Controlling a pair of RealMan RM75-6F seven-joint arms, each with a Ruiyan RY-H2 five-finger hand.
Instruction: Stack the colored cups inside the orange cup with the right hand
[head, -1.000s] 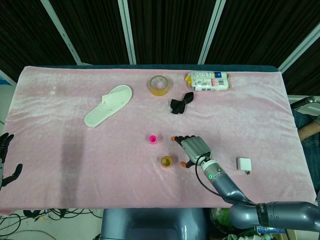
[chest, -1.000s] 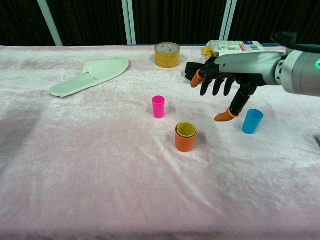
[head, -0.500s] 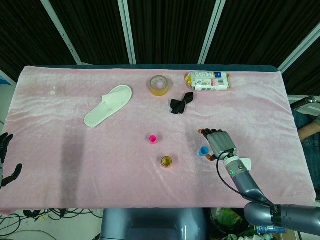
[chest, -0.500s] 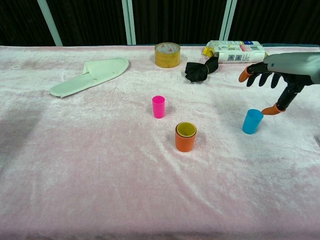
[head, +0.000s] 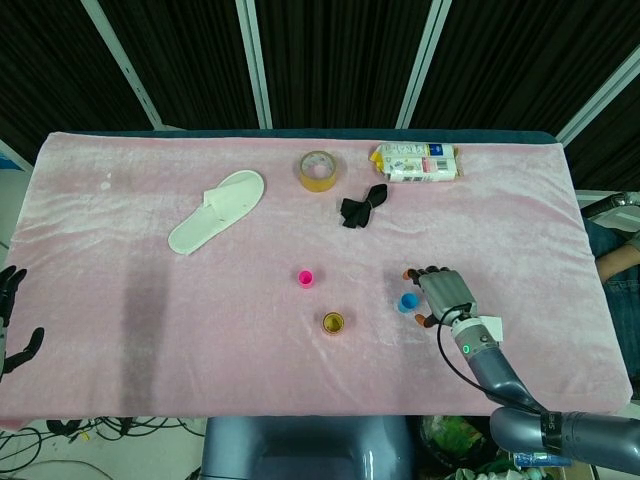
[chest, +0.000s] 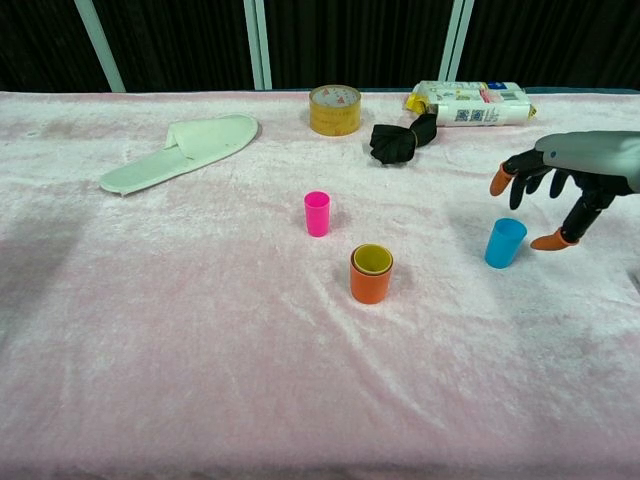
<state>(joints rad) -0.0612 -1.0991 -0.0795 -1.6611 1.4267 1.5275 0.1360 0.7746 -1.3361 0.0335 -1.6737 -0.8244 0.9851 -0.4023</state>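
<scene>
Toward the bench's front right, we have swung our right hand (chest: 560, 185) away from the orange cup (chest: 371, 280), already holding a yellow one, to just beside the upright blue cup (chest: 504, 242), fingers spread and empty, so grasping it comes next.

Right hand (chest: 560, 190): a second ago it hung above and just right of the orange cup (chest: 371, 274), covering the blue cup (chest: 505, 242) from the head view. It then swung out to the right and has now come lower, fingers spread and empty, beside the blue cup on its right. Blue cup now shows in the head view (head: 407, 302), just left of the fingertips (head: 424, 320). Thumb tip sits slightly farther from the cup than half a second ago; a small gap shows.
</scene>
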